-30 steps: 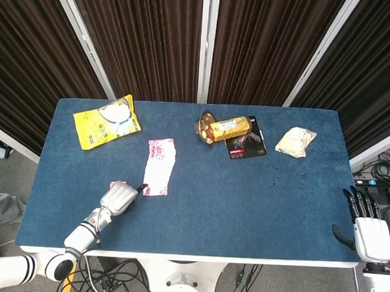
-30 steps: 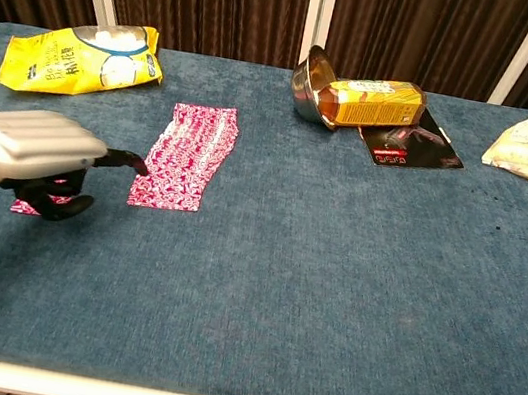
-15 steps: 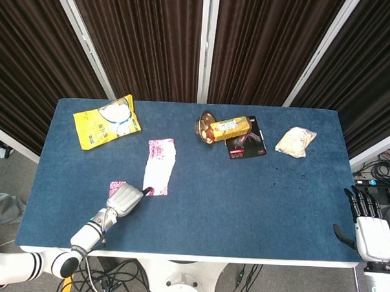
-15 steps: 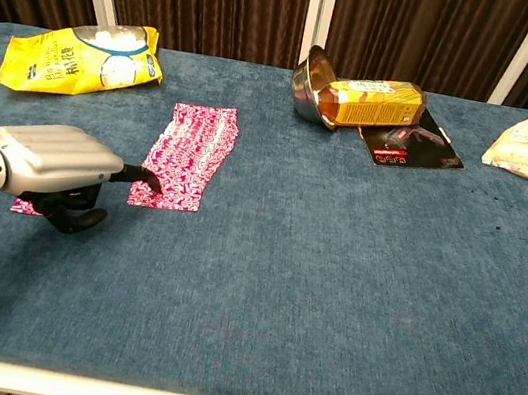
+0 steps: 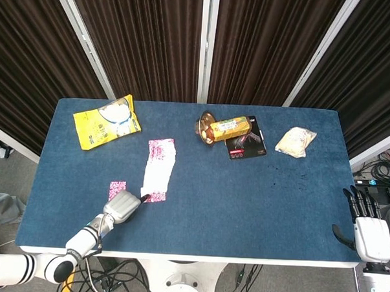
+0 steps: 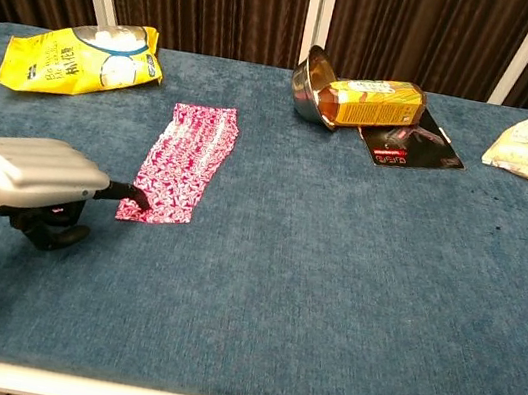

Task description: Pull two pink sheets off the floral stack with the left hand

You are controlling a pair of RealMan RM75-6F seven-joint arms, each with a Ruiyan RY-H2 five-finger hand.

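Floral stack [image 6: 181, 165], near-left part of the table [image 6: 353, 273]: sheet two looks mid-pull.
One fingertip [image 6: 139, 200] of the left hand [image 6: 34, 176] presses its near corner, other fingers curled together. One pink sheet [image 5: 117, 188] already lies separate, just left; right hand [image 5: 370, 232] idles with fingers apart.

Even, bright overhead light; both views sharp. Soft short shadows lie under the left hand [image 6: 36, 178] and steel bowl [image 6: 309, 84].

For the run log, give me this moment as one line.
left hand: fingertip pressing near corner of floral stack | one pink sheet apart on table | right hand: idle, off table edge
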